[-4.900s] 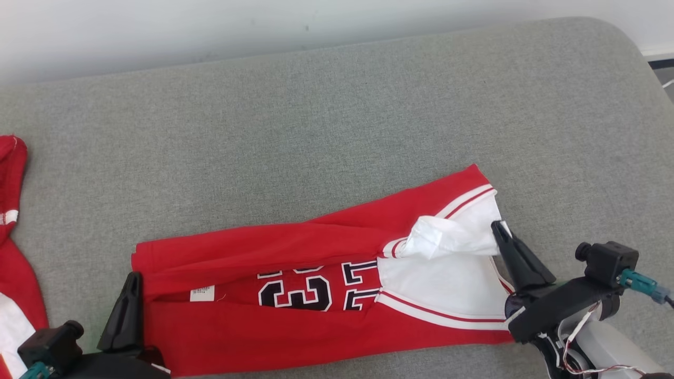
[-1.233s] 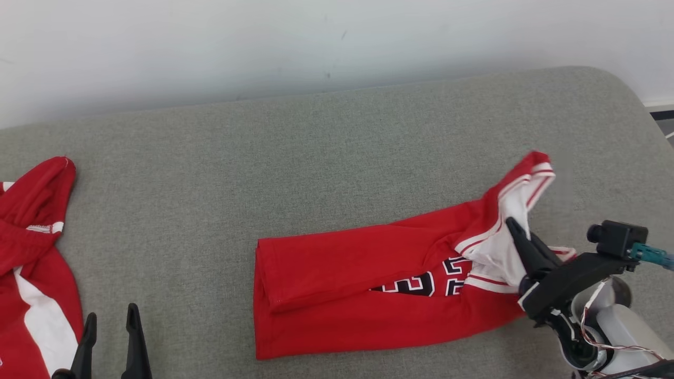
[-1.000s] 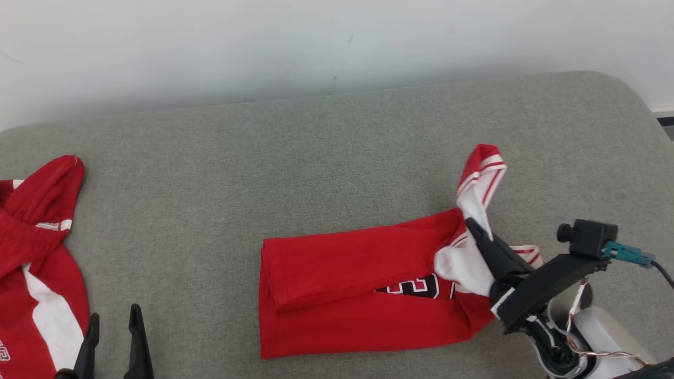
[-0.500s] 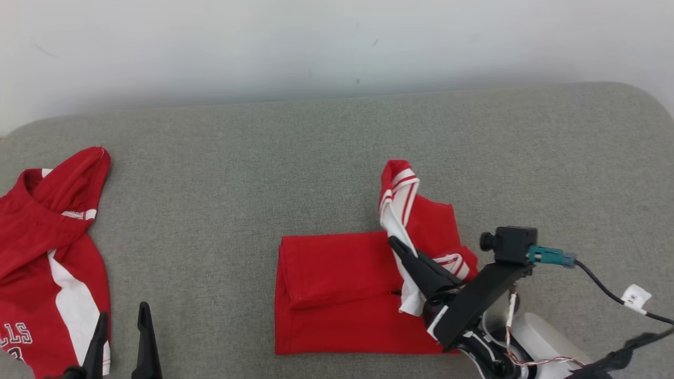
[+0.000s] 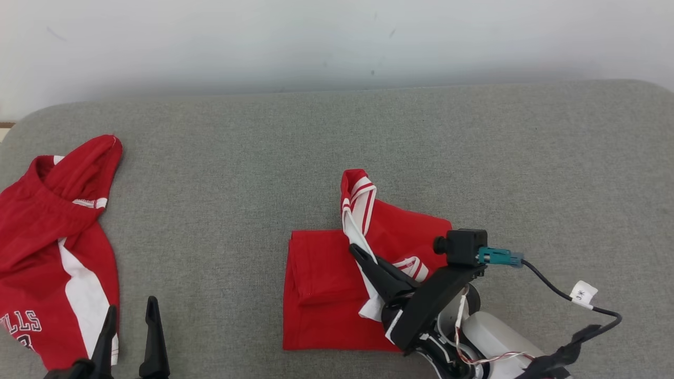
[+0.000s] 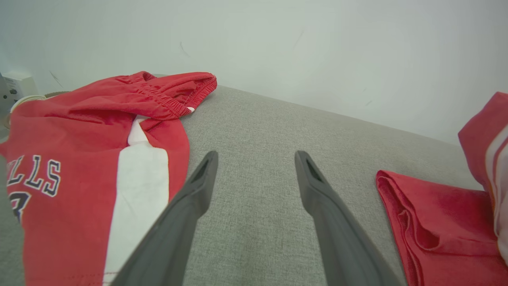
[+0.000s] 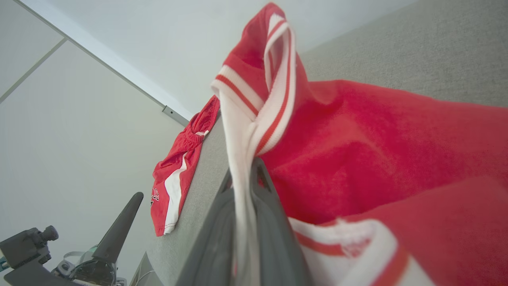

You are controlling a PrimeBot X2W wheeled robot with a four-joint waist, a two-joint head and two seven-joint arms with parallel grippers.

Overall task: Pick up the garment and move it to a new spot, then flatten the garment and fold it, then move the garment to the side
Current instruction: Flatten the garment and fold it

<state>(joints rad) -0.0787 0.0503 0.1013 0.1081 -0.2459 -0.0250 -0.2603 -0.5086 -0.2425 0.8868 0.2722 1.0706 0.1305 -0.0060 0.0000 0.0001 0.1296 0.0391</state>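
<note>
At centre, my right claw (image 5: 358, 252) is clamped on the white, red-striped edge of the jersey (image 5: 321, 279). It holds that end up off the grey cushion (image 5: 263, 158), so the strap (image 5: 359, 192) stands above my fingertips and a white strip hangs below them. The rest of the jersey lies folded flat on the cushion, just under the claw and out to its left, near the cushion's front edge. My left claw (image 5: 131, 308) hangs well to the left over the cushion, its fingers spread wide, and the jersey's folded edge lies off to its right, apart from it. Red shorts (image 5: 42, 231) with a white side stripe lie just beside the left claw at the cushion's left end. My right arm hides the jersey's lower right corner. On the shorts, dark white-edged letters read "LLS"; the frame cuts off the start of the word, and part of a numeral shows below it. A white tag (image 5: 582, 292) on my wrist-camera cable (image 5: 547, 281) carries a mark too small to read.
</note>
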